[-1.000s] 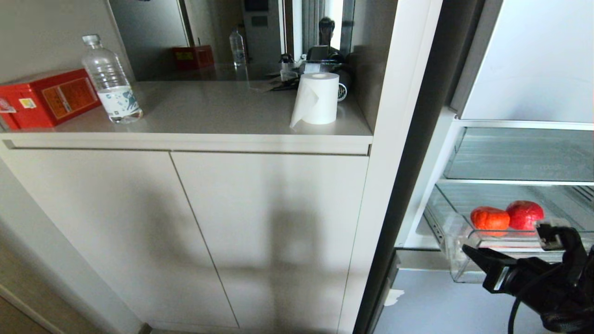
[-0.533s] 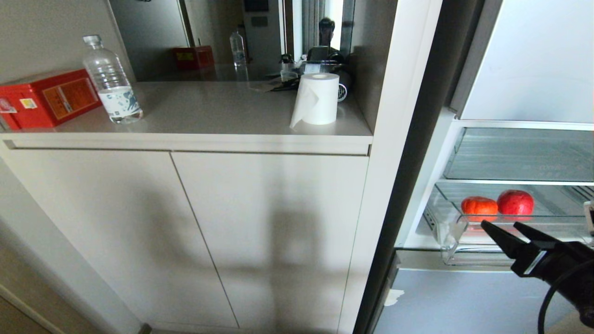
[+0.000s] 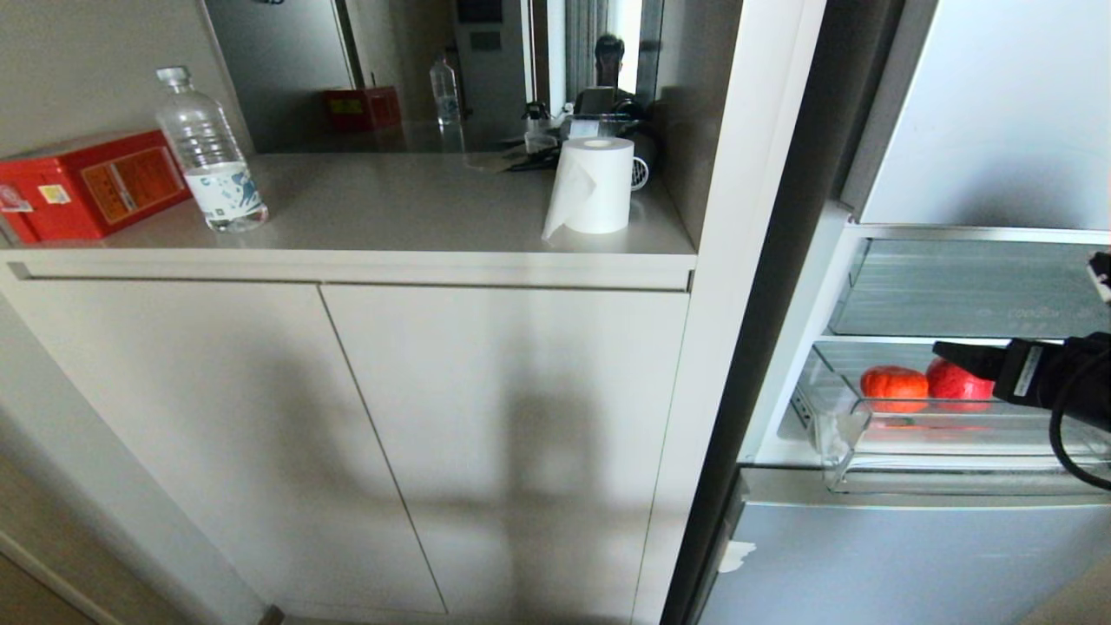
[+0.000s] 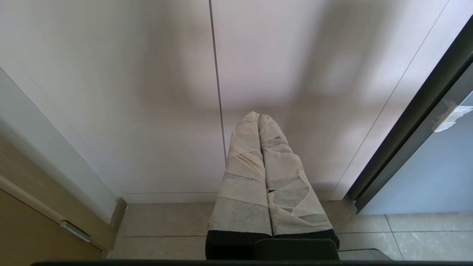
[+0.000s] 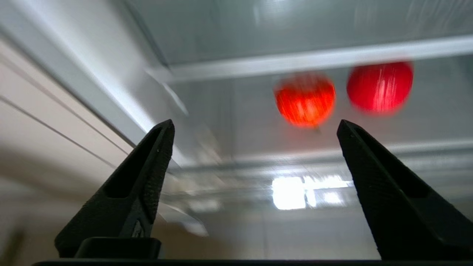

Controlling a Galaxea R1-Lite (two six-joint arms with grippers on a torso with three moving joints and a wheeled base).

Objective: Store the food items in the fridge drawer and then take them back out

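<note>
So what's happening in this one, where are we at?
Two food items, an orange-red one and a red one, sit side by side in the clear fridge drawer, which is partly out. The right hand is open and empty, raised in front of the drawer, touching neither. The left hand hangs shut by the cabinet doors, idle.

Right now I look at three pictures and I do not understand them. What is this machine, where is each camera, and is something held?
It is a two-armed robot. One camera sits on its head, and one on each wrist. The head view shows a counter with a red box, a water bottle and a paper roll. Beside it, two red-orange fruits lie in the clear fridge drawer. The right claw is open and empty, near the fruits. The left claw is shut, parked facing the cabinet doors.
</note>
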